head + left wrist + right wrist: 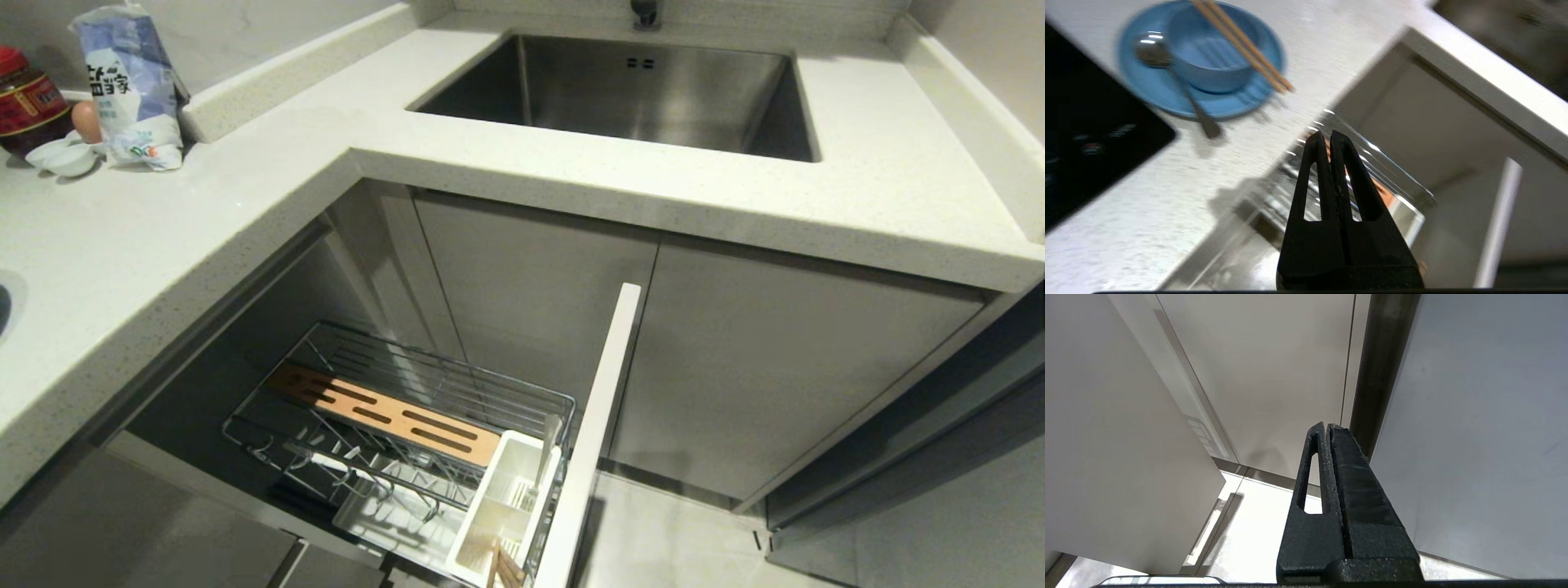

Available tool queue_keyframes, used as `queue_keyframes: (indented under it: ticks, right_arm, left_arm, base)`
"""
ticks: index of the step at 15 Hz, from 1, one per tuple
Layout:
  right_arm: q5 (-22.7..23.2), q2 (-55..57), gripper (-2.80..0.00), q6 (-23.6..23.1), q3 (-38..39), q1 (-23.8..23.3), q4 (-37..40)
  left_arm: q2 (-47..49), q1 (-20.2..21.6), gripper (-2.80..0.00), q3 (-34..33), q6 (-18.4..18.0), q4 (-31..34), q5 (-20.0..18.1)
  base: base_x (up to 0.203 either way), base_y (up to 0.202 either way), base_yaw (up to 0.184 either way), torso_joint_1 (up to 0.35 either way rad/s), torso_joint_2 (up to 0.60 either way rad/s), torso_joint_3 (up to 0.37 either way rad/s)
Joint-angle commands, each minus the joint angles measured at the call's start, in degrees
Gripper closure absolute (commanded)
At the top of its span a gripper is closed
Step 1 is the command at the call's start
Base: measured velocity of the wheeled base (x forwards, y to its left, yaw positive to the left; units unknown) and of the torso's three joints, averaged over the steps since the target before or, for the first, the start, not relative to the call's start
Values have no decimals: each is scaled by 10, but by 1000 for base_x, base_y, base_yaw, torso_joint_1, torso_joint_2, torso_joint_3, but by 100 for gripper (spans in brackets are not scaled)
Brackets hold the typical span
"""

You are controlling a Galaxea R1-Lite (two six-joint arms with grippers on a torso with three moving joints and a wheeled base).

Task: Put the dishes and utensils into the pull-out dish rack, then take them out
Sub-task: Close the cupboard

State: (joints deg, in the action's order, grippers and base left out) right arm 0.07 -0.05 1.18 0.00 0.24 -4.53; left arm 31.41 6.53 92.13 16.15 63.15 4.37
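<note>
Hovering over the bench edge, the left gripper [1331, 139] has its fingers pressed together on nothing, with the pull-out dish rack [408, 408] drawn out directly beneath and beyond its tips. Up ahead of it on the bench [1167, 196] sit the plate [1155, 94], carrying the bowl [1208, 61], the spoon [1167, 73] leaning off the plate's rim, and the chopsticks [1245, 45] laid across the bowl.

The stack is the main risk, as I judge it: lifting the plate first would tip the bowl and roll the chopsticks off onto the bench or down into the open cabinet. A closed gripper arriving at the chopsticks would only shove them, so it needs to spread before it descends. The spoon's handle overhangs and could be knocked by a passing finger.

Beside the plate, away from the rack, lies a black cooktop [1086, 134], which narrows the room on that flank. The bench edge and the rack's chrome rails lie between gripper and slots; the upright cabinet front [596, 425] walls the rack's far side. The right gripper [1329, 428], also closed, hangs parked by the cabinet doors.
</note>
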Motion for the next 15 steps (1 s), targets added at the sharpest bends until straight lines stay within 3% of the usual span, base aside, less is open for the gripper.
queue_keyframes:
  ticks: [1,3,5,6,8,10,12,14,15]
  right_arm:
    - [0,0,0,1,15,0,0]
    - [0,0,0,0,15,0,0]
    - [0,0,0,0,15,0,0]
    - [0,0,0,0,15,0,0]
    - [0,0,0,1,15,0,0]
    - [0,0,0,1,15,0,0]
    - [0,0,0,0,15,0,0]
    - [0,0,0,0,15,0,0]
    - [0,0,0,0,15,0,0]
  left_arm:
    - [-25,-14,0,-16,-1,2,-106]
    - [-60,-16,0,-47,-26,2,-122]
    - [-127,-16,0,-114,-93,1,-116]
    - [-152,-15,0,-147,-125,5,-108]
    - [-159,-14,0,-184,-149,-4,-64]
    - [-170,-30,0,-216,-190,-73,-55]
    - [-228,-45,0,-301,-241,-127,-43]
    - [-286,-53,0,-401,-256,-160,-39]
    - [-298,-55,0,-452,-242,-190,-36]
  base:
    - [0,0,0,0,0,0]
    - [0,0,0,0,0,0]
    - [0,0,0,0,0,0]
    - [0,0,0,0,0,0]
    - [0,0,0,0,0,0]
    - [0,0,0,0,0,0]
    - [0,0,0,0,0,0]
    - [0,0,0,0,0,0]
    - [0,0,0,0,0,0]
